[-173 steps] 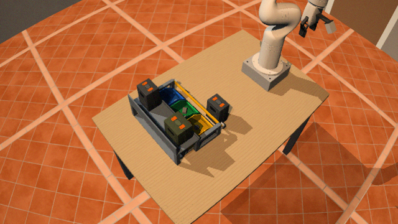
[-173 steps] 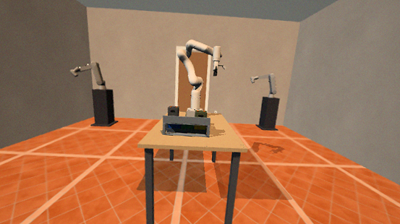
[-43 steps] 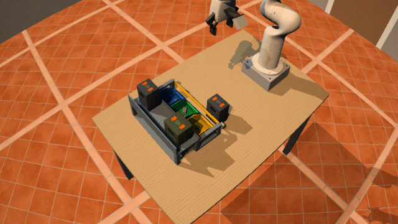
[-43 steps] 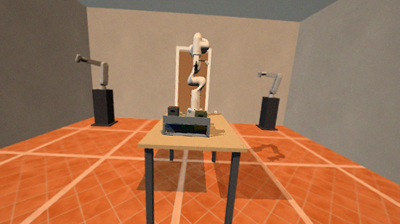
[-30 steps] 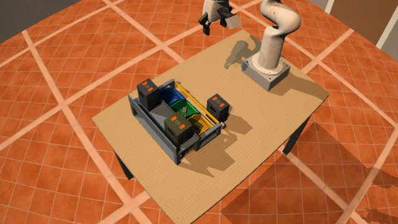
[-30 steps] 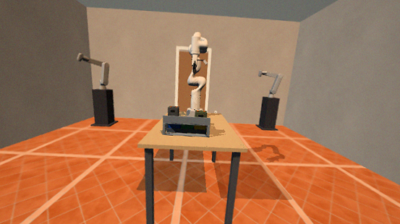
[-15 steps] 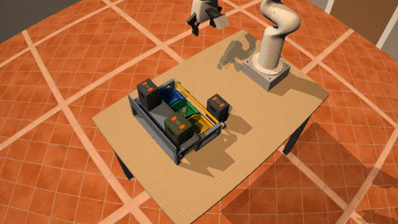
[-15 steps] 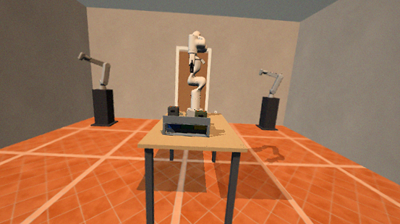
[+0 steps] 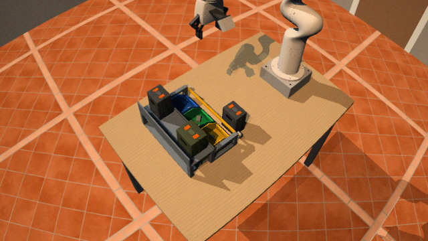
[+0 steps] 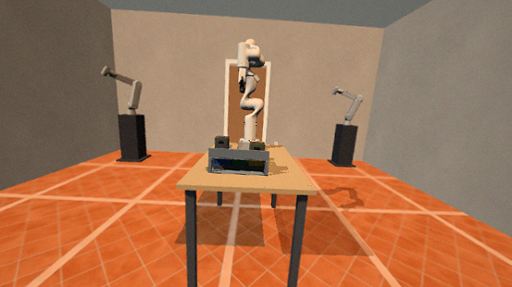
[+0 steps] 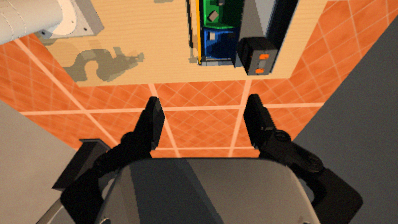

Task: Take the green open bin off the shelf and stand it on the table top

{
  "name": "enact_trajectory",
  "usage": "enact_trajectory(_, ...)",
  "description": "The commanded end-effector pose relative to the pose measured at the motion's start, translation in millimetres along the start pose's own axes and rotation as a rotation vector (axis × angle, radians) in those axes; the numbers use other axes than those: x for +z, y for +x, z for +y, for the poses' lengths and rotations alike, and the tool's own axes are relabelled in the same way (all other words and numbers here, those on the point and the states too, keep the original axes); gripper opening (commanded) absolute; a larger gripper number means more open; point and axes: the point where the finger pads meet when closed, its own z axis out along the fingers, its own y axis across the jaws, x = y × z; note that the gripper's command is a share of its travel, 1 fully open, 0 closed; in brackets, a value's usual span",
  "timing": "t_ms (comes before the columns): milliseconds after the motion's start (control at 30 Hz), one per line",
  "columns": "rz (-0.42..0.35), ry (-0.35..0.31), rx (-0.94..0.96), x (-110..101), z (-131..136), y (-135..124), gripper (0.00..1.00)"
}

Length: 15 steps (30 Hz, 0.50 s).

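Note:
The green open bin (image 9: 192,113) (image 11: 231,21) sits in the grey shelf (image 9: 166,142) (image 10: 238,154), between the blue bin (image 9: 183,102) (image 11: 218,49) and the yellow bin (image 9: 220,134). A small light part lies in the green bin. Its base is hidden. My gripper (image 11: 203,105) is open and empty, high in the air and well away from the bins. In the wrist view its fingers stand wide apart over the floor beyond the table's edge. The bins are hard to make out in the exterior view.
A dark box (image 9: 160,101) (image 11: 261,57) and an olive box (image 9: 191,138) stand on the shelf's upper part. Another dark box (image 9: 234,115) stands on the table (image 9: 160,197), close to the yellow bar (image 9: 206,104) along the bins' side. The arm's base (image 9: 284,82) is at the table's far end.

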Motion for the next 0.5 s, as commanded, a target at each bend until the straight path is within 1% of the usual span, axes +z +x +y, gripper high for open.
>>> enact_trajectory(0, 0.0, -0.002, 0.0, -1.0, -2.7, 2.1, 1.0)
enact_trajectory(100, 0.0, -0.002, 0.0, -0.9, -7.3, 5.3, 1.0)
enact_trajectory(467, 0.0, -0.002, 0.0, -0.9, -7.3, 5.3, 1.0)
